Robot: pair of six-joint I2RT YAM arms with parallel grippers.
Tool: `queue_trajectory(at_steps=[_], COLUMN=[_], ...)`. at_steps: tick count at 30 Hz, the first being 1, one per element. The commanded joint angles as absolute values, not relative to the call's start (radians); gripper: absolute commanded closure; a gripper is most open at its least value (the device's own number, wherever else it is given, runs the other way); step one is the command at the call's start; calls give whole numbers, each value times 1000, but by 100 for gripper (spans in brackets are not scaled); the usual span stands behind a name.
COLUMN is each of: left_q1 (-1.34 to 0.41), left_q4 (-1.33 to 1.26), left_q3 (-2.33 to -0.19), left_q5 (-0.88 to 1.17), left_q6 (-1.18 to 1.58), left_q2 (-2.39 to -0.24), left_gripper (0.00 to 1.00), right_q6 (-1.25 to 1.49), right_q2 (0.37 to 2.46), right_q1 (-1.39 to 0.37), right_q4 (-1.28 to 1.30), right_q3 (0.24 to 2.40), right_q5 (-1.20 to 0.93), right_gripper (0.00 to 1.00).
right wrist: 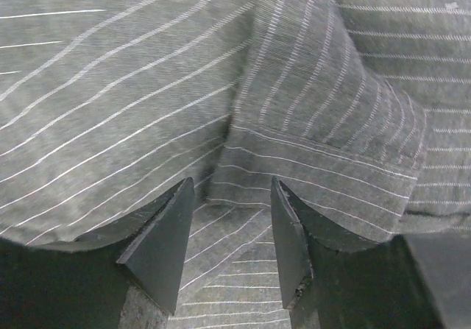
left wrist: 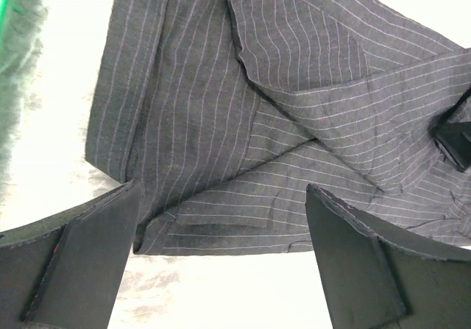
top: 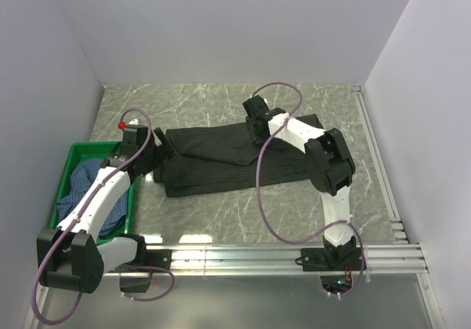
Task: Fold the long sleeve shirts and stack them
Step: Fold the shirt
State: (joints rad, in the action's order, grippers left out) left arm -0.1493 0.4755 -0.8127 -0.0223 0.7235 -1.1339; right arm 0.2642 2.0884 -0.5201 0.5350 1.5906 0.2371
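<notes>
1. Table [top: 221,101]: grey marble-pattern surface enclosed by pale walls, with both arm bases bolted to a rail along its near edge.
2. Black pinstriped shirt [top: 221,160]: lies flat and partly folded across the middle of the table. It runs from just beside the crate toward the right edge. One folded layer slants across its far-left part. The left wrist view shows the shirt [left wrist: 221,123] with overlapping panels and a hemmed corner nearest the camera. The right wrist view is filled by the cloth [right wrist: 110,86], with a stitched, cuff-like edge just beyond the fingertips.
3. Green plastic crate [top: 81,151]: stands at the left edge of the table, toward the near-left corner.
4. Blue check shirt [top: 82,182]: lies crumpled inside the crate, partly hidden by the left arm passing above it.
5. Left gripper [top: 163,146]: positioned at the black shirt's left end, between shirt and crate. Its fingers are spread wide with nothing between them [left wrist: 222,189].
6. Right gripper [top: 256,134]: positioned over the shirt's far edge, near the table's centre. Its fingers stand a narrow gap apart, with cloth visible through the gap and nothing pinched [right wrist: 232,183]. Contact with the cloth cannot be determined.
</notes>
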Motion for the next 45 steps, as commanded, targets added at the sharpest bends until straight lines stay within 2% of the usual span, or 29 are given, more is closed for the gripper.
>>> queue_trajectory(at_steps=[1,4,10,11,13,14,16,24,30,35,38,39,40,43,45], left_q1=[-147,-156,-166,-167,-172,-173,-189,-278,-298,-301,-301,-301,-301,-301,-301], left_q4=[427,414,413,411,403,396,385,359,354,368,374,376,376,373,367], left_q3=[-792,-785,-781,-778,-767,-761,-758,-778,-772,-773,-773,-773,-773,-767,-762], left_q5=[18,34,20,20,25,26,32,3,3,-26,-35,-38,-41,-40,-37], left_q6=[761,776,775,775,784,787,799,830,834,828,822,822,822,822,822], left_q2=[-1115,-1131,-1135,-1134,-1140,-1141,-1155,-1224,-1227,-1209,-1201,-1200,-1200,-1200,-1203], left_gripper=[2,2,3,3,3,3,3,3,3,3,3,3,3,3,4], right_q6=[334,348,336,333,322,318,308,265,300,363,383,388,391,402,406], right_q2=[2114,2121,2118,2115,2106,2096,2079,1976,2016,2098,2131,2137,2147,2167,2174], right_q1=[-522,-522,-522,-522,-520,-520,-522,-502,-485,-485,-486,-486,-485,-485,-486], right_q4=[558,557,549,549,548,552,563,587,560,540,532,532,535,542,543], right_q3=[1637,1629,1628,1628,1626,1626,1628,1609,1595,1611,1629,1635,1641,1664,1670], right_q5=[311,348,403,406,414,414,420,443,388,436,472,483,506,551,567], right_gripper=[47,50,67,74,82,91,100,100,100,100,92,88,78,62,57])
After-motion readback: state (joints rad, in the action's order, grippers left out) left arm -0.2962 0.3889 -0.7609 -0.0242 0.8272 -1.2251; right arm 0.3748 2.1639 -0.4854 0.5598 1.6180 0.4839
